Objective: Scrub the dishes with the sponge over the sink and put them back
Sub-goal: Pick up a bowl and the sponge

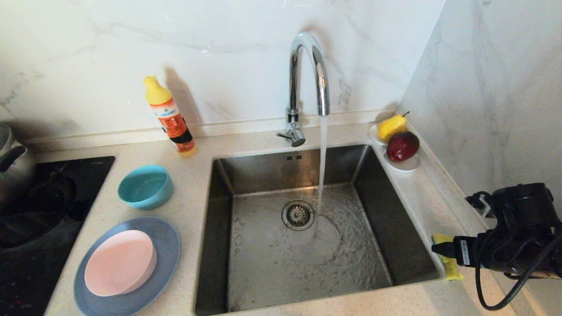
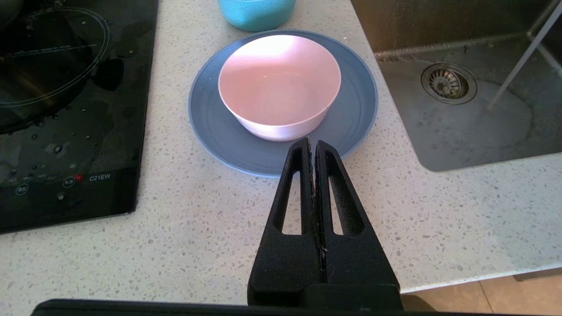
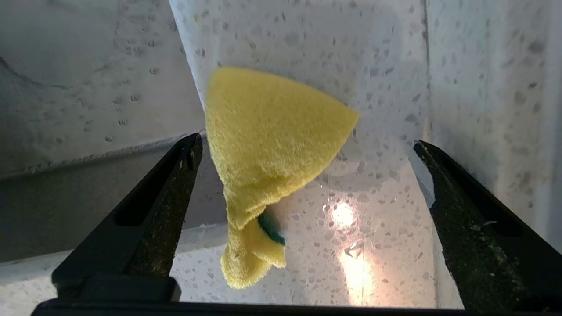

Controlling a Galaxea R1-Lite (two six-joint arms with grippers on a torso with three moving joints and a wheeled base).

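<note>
While water runs from the faucet (image 1: 307, 74) into the sink (image 1: 263, 263), I see my right gripper (image 3: 307, 184) at the lower right of the head frame, fingers spread wide with the sponge (image 3: 268, 158) between them, gripping nothing; the sponge lies on the surface (image 1: 421, 197) by the sink's right rim. My left gripper (image 2: 313, 147) hovers with fingers pressed together, empty, above the plate (image 1: 164, 259) at lower left, which carries the pink bowl (image 1: 120, 263). Farther up sits the teal bowl (image 1: 145, 186).
</note>
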